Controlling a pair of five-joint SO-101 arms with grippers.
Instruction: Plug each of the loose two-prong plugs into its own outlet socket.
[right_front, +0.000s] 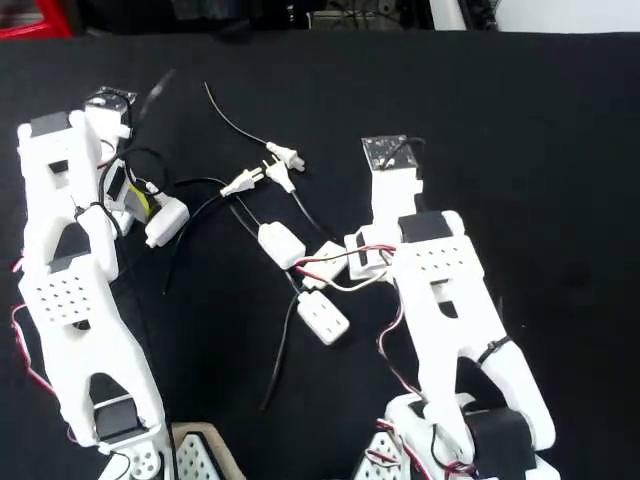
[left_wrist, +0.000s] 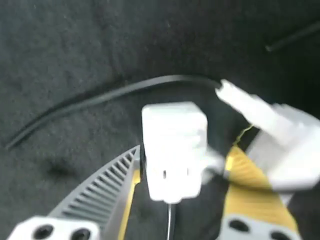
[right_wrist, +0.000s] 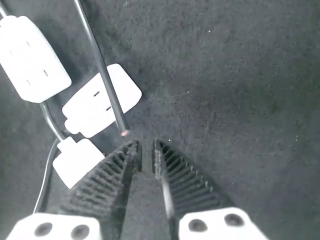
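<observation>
Black cloth table (right_front: 560, 150), both arms over it. My left gripper (left_wrist: 186, 152) is open around a white socket block (left_wrist: 174, 145): the ribbed grey finger (left_wrist: 117, 172) lies to one side and the yellow-faced finger (left_wrist: 245, 175) to the other. Two short slot marks show on the block's face, and a thin dark lead (left_wrist: 170, 220) leaves it between the fingers. Just beside the block is a blurred white piece (left_wrist: 270, 122) where a black cord (left_wrist: 100, 97) ends; I cannot tell whether it is a plug. From the high view this block sits at the table's left side, at the tip of my left arm (right_front: 70, 300); I cannot tell whether it is lifted or resting. My right gripper (right_wrist: 145, 147) has its fingers pressed nearly together, with a sliver of gap and nothing in it, just over the cloth. Near its tips are a two-slot socket (right_wrist: 95, 102) with a dark cable (right_wrist: 100, 65) lying across it, a longer socket strip (right_wrist: 30, 60) beyond, and a small white connector (right_wrist: 75, 160) beside one finger. The loose two-prong plugs (right_front: 243, 182) lie clustered at mid-table, prongs bare, none seated, well apart from both grippers. Between that cluster and my right arm (right_front: 440, 290) lie a far socket (right_front: 280, 243) and a near socket (right_front: 325, 318).
</observation>
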